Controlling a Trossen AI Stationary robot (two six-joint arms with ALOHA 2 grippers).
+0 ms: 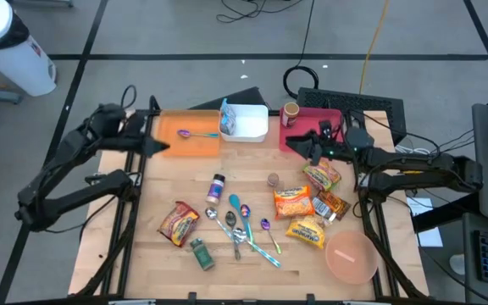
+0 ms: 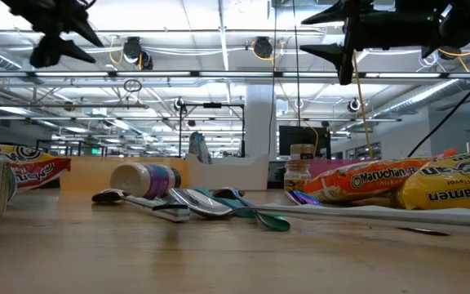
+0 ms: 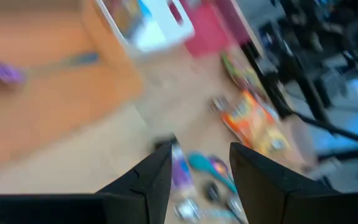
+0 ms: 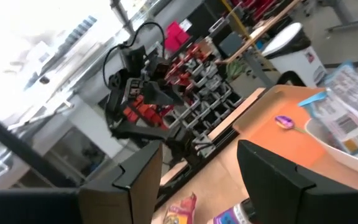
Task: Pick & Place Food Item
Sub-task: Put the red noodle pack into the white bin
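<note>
Crinkling ramen packets [image 1: 293,202], wooden table [image 1: 159,182]

The left gripper [image 1: 161,146] hangs raised at the table's far-left side, fingers parted, empty. The right gripper [image 1: 299,142] hangs far right, likewise parted and empty.

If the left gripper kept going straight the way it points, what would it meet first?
Probably the small purple-labelled bottle, framed between the left gripper's open fingers; depth is unclear in this blurred wrist view.
</note>
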